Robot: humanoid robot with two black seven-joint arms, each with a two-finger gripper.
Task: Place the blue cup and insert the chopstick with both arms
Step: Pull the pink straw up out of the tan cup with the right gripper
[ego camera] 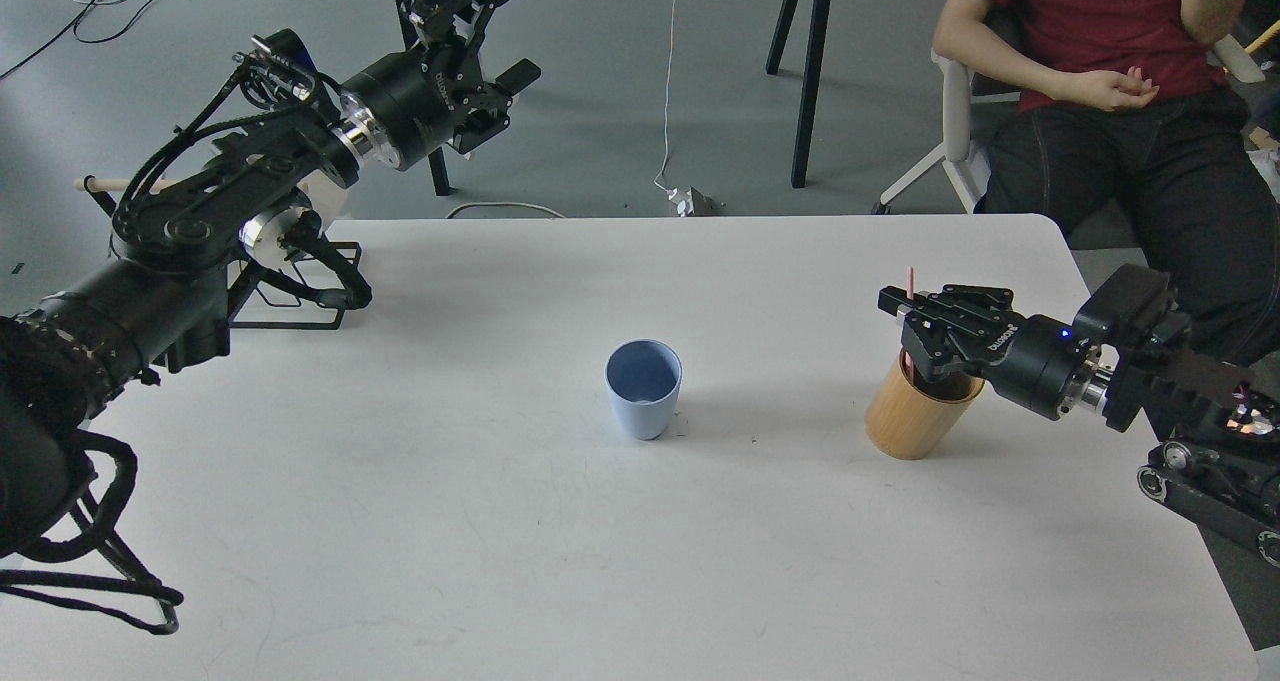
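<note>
— What do your arms look like?
— My left arm point(190, 221) is black with looped cables and a silver wrist ring. My right arm point(1130, 361) is black too — one small blue light, white lettering.

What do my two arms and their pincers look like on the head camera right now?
Both arms are black, jointed, with silver wrist rings and black cables looping alongside. The left pincer and right pincer are black, two-fingered, with small white lettering on their bodies. A small blue light glows near the right wrist.
</note>
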